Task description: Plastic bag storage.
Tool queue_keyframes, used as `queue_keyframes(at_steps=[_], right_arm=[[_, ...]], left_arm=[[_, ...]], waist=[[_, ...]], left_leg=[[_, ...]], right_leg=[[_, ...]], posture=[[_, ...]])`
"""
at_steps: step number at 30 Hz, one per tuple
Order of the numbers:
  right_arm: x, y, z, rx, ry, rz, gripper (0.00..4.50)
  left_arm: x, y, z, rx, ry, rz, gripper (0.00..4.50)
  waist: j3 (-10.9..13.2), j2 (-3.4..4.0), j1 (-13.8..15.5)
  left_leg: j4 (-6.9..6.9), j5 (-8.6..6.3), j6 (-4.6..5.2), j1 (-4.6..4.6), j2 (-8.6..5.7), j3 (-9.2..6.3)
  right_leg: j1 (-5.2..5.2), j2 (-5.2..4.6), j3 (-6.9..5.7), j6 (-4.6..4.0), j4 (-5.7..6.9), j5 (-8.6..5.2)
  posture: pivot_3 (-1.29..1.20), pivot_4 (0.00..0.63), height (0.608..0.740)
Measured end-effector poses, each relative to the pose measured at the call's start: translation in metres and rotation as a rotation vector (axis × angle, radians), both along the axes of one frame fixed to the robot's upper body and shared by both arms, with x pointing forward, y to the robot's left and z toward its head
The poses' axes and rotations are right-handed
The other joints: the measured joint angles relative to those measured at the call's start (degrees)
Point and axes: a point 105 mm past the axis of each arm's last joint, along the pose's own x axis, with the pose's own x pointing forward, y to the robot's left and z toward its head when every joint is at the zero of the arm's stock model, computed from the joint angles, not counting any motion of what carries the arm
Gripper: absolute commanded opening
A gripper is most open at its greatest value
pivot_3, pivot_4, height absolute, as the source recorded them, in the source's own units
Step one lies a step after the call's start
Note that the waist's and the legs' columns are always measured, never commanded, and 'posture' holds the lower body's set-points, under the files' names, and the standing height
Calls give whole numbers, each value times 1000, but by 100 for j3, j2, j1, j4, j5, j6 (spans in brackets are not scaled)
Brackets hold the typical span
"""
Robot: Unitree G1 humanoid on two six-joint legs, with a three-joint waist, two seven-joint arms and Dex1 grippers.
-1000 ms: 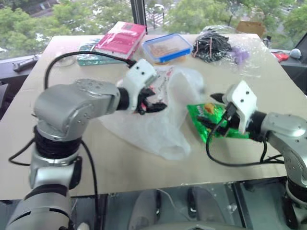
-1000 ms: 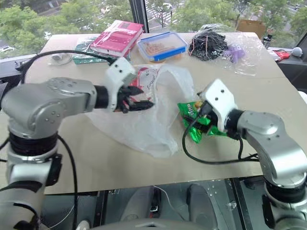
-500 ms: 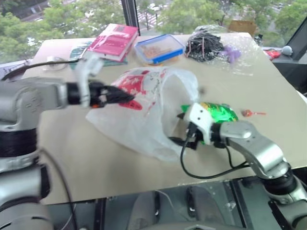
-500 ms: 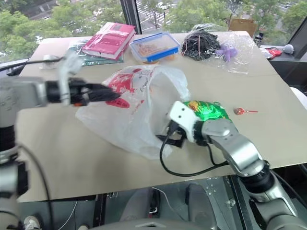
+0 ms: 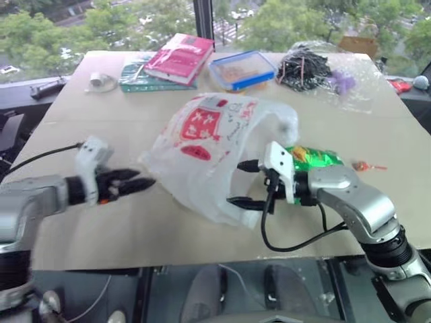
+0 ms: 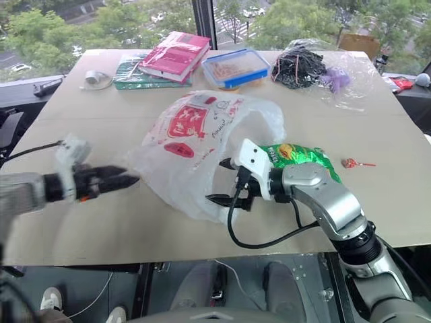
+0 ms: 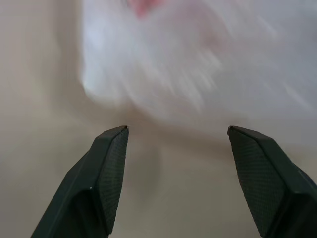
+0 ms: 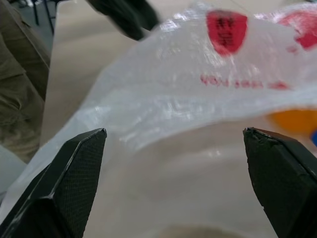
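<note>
1. Presently, the right gripper [image 6: 223,180] stands with its jaws spread wide and holding nothing, the two fingers bracketing the near edge of the plastic bag [image 6: 195,145] at its mouth side.
2. The left gripper [image 5: 138,182] has its jaws parted and empty, just off the bag's edge at about 8 o'clock, pointing toward it.
3. The bag lies crumpled and puffed at the middle of the table [image 5: 101,222], touching the green snack packet [image 6: 296,156] at its 3 o'clock side.
4. Judgement: the step in hand is opening the bag's mouth to put things in. It would go best if the right jaws close on doubled film at the rim, not a single thin layer, while the left pins or takes the opposite end, so the bag's mouth is held open for loading.
5. The long axis runs roughly from 8 o'clock to 2 o'clock; the opening appears to face 3 o'clock, red print uppermost.
</note>
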Motion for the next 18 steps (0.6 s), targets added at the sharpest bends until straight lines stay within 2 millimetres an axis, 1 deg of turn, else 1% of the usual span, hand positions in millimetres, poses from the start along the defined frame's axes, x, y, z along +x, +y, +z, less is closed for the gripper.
queue_keyframes(at_steps=[1, 2, 3, 5, 6, 10, 11, 12, 13, 15, 18], right_arm=[[2, 3, 1, -1, -5, 0, 4500], [8, 4, 3, -7, -22, -26, 4500], [11, 6, 4, -6, -32, -37, 4500], [17, 9, 7, 13, -39, -70, 4500], [21, 14, 10, 29, -40, -89, 4500], [25, 23, 15, 56, -55, -109, 4500], [24, 26, 18, 67, -58, -101, 4500], [22, 28, 19, 74, -58, -90, 4500], [22, 28, 19, 73, -56, -84, 4500], [22, 19, 18, 61, -52, -88, 4500], [21, -10, 15, 33, -51, -128, 4500]], left_arm=[[6, -2, 0, -1, -12, 18, 3350], [21, -4, 2, 6, -39, 57, 3350], [28, -3, 5, 19, -57, 83, 3350], [47, 10, 14, 72, -104, 169, 3350], [57, 22, 20, 96, -135, 233, 3350], [68, 34, 27, 103, -165, 290, 3350], [68, 35, 29, 78, -154, 269, 3350], [62, 35, 32, 42, -129, 211, 3350], [52, 36, 39, 15, -106, 144, 3350], [31, 38, 53, -6, -83, 34, 3350], [-3, 34, 69, -92, -29, -110, 4181]], waist=[[-4, -8, -16], [-10, -22, -36], [-12, -26, -54], [-12, -26, -111], [-12, -26, -160], [-12, -25, -210], [-11, -25, -216], [-8, -30, -233], [-7, -32, -247], [-4, -29, -269], [-2, -26, -218]], left_leg=[[1, 2, -3, -3, -5, 1], [1, 12, -20, -2, -10, 3], [0, 12, -21, -4, -14, 3], [-7, 12, -22, -2, -12, 9], [-17, 13, -23, -6, -9, 9], [-27, 12, -23, -16, -2, 12], [-27, 11, -23, -17, -1, 15], [-27, 11, -23, -22, 1, 17], [-27, 11, -23, -24, 4, 17], [-28, 10, -21, -23, 13, 17], [-27, 6, -16, -23, 16, 15]], right_leg=[[-3, 1, 1, 1, 1, 1], [-4, 2, 1, 2, 2, 1], [-8, 4, 1, 2, 2, 1], [-13, 7, 5, 2, 1, 1], [-22, 12, 6, 1, 0, 0], [-32, 19, 7, 1, -6, -1], [-33, 18, 7, 1, -7, -1], [-36, 19, 8, 2, -7, -1], [-37, 20, 7, 2, -6, -1], [-38, 13, 9, 3, -12, -2], [-34, 4, 5, 4, -13, -3]], posture=[[0, 150, 740], [0, 150, 740], [0, 150, 740], [0, 150, 740], [0, 150, 740], [0, 150, 740], [0, 150, 740], [0, 150, 740], [0, 150, 740], [0, 150, 740], [0, 150, 740]])
